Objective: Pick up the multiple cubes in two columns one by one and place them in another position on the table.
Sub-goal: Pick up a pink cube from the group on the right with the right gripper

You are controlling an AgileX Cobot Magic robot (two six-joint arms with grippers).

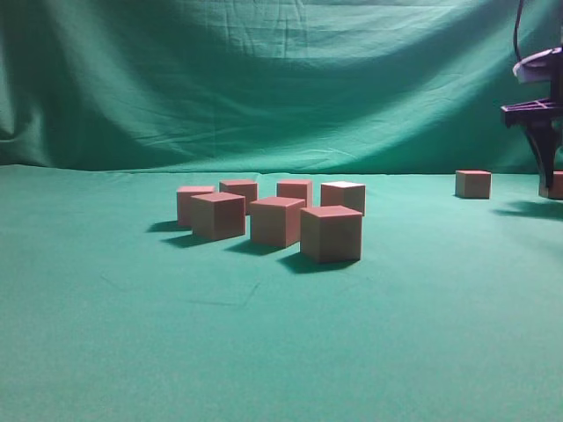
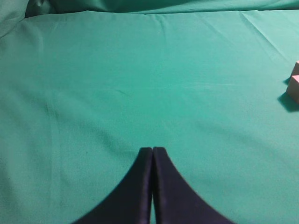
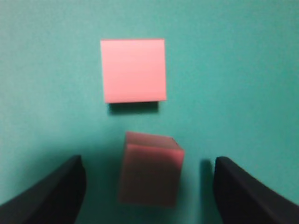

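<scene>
Green cloth counter (image 1: 106, 352); right gripper (image 3: 149, 186) open astride tilted matte pink cube (image 3: 150, 172). Risk: off-square closing could spin it.

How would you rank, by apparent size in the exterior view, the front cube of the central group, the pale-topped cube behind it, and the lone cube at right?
1. Front cube, largest, being nearest the camera.
2. Pale-topped cube.
3. Lone cube, smallest, farthest back.
</scene>
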